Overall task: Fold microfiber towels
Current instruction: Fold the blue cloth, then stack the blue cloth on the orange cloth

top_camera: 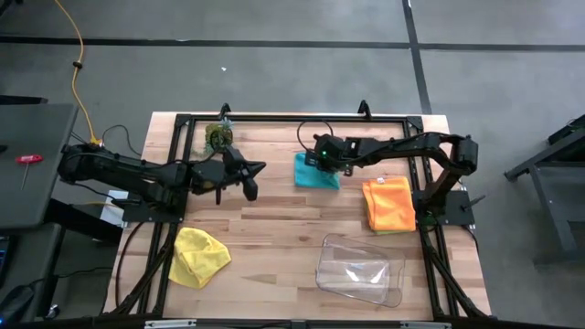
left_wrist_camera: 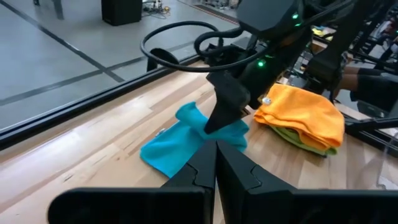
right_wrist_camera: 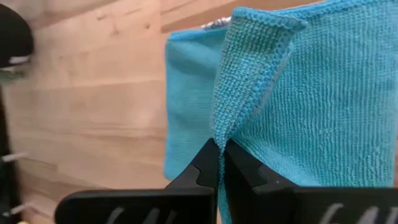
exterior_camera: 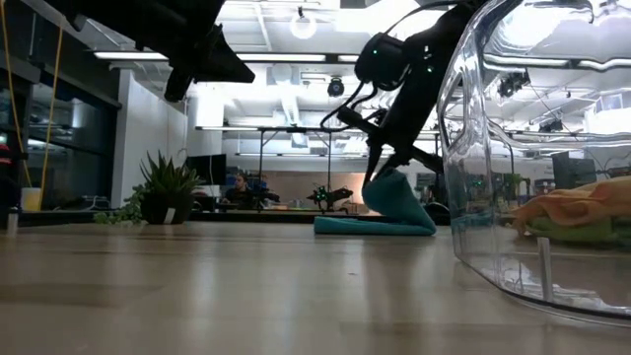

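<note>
Right gripper (right_wrist_camera: 217, 149) jaws clamped on a raised fold of the teal towel (top_camera: 315, 174). Towel's long axis runs from the orange towel (top_camera: 388, 204) toward the bench's far edge. Left gripper (top_camera: 257, 168) jaws closed, empty, near the teal towel.

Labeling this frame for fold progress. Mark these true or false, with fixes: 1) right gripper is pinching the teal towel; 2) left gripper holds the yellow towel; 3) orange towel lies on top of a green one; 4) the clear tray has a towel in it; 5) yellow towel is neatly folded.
1) True: the right gripper has its fingers shut on a raised fold of the teal towel.
2) False: the left gripper is shut on nothing; the yellow towel lies apart on the table.
3) True: orange towel over green towel.
4) False: the clear tray holds no towel.
5) False: it lies crumpled.
</note>
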`<state>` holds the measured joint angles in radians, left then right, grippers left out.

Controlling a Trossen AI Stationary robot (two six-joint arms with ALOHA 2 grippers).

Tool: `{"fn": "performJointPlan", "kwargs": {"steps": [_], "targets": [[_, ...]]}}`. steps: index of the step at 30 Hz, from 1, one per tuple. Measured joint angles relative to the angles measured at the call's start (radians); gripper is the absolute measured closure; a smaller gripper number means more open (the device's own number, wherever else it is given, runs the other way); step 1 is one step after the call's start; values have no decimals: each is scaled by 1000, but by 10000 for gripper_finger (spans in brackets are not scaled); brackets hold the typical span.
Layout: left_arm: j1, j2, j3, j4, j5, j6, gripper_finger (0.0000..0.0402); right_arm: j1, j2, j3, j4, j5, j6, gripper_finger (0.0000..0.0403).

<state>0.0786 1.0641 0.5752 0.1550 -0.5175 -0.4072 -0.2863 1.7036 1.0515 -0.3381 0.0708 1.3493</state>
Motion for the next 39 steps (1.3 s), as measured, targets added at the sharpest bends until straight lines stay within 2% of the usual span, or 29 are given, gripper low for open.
{"fn": "performJointPlan", "kwargs": {"steps": [6,12,18,23,25,28,34,36,39], "targets": [[26,0,0,0,24,0,401,0,0,0,23,1,5,382],[40,0,0,0,75,0,401,0,0,-2,59,24,17,305],[40,0,0,0,76,0,401,0,0,-2,268,-1,21,222],[40,0,0,-1,77,0,401,-7,-27,-2,345,-12,-71,185],[40,0,0,0,77,0,401,-14,-58,-2,302,-11,-141,180],[40,0,0,0,77,0,401,-24,-113,-2,144,-3,-215,179],[40,0,0,0,77,-8,401,-38,-174,-12,-283,60,-306,179],[40,0,0,0,77,-13,401,-57,-174,-52,-300,37,-326,179],[40,0,0,0,78,-42,401,-99,-174,-150,-199,-40,-326,179]]}}
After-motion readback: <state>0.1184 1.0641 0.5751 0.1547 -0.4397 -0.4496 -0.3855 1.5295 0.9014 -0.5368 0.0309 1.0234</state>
